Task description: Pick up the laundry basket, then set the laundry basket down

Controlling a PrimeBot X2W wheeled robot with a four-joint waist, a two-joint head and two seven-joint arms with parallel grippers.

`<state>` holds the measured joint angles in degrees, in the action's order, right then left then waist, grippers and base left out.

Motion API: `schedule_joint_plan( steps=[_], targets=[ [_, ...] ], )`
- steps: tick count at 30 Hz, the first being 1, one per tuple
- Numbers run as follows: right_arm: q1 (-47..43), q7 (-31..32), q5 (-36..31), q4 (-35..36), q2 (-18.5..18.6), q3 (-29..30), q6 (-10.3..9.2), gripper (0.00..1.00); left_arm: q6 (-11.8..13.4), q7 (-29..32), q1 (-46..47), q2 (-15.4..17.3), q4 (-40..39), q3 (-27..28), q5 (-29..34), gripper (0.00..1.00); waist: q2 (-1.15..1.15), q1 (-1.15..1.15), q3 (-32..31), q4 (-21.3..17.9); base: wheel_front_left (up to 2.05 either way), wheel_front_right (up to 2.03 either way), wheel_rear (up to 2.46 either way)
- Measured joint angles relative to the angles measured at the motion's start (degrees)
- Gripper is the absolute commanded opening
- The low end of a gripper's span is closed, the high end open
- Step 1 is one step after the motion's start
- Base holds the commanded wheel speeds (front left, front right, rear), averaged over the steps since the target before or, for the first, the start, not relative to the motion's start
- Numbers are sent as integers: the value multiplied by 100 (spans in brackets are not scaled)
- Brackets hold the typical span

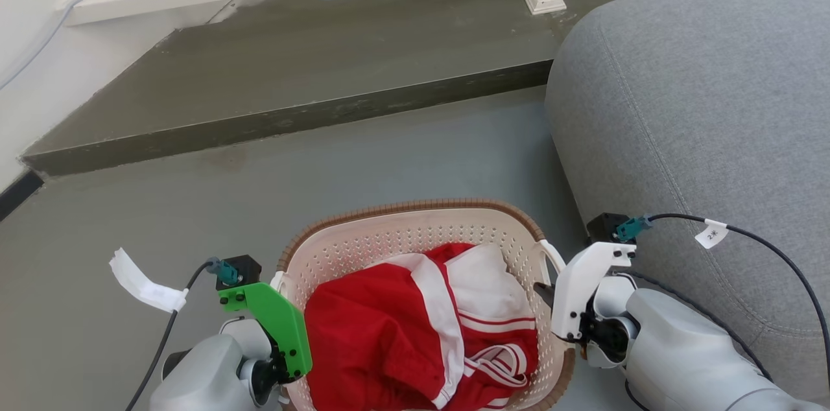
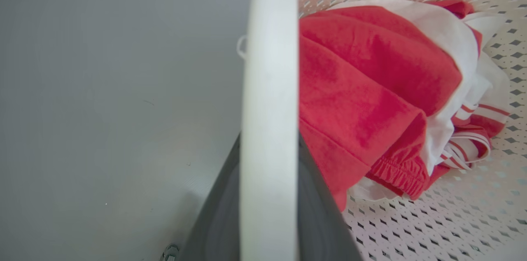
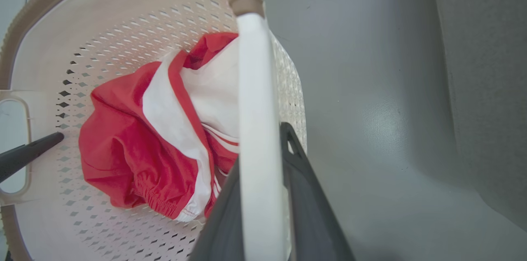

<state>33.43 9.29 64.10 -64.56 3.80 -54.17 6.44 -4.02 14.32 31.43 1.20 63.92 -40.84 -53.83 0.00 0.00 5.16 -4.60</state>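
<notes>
Looking down in the head view, the laundry basket (image 1: 402,207) is showing low and central over the grey floor (image 1: 421,152), carrying a red and white garment (image 1: 389,333). The left gripper (image 1: 283,282) and right gripper (image 1: 546,291) are reaching in at its two side loops. Whether its base is resting on the floor or hanging just clear, I cannot tell. A grey sofa (image 1: 700,106) is crowding the right arm, a raised step (image 1: 292,113) is running across well ahead, and open floor is lying between them and to the left.

In the left wrist view, the dark fingers (image 2: 321,203) are pressing on both sides of the white handle (image 2: 269,67), clamping it.

In the right wrist view, the right pair is pinching its own loop the same way.

Both holds are looking made, so the lifting step seems to be in hand. The next move is calling for both arms rising together and level, staying off the sofa.
</notes>
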Motion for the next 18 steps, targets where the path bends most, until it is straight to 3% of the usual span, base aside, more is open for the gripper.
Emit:
schedule_joint_plan(
  steps=[18],
  targets=[
    [464,-253,-9,-16,30,-65,0,0,105,-230,277,37,-169,-8,-172,0,0,0,450,-8,0,0,0]
  ],
)
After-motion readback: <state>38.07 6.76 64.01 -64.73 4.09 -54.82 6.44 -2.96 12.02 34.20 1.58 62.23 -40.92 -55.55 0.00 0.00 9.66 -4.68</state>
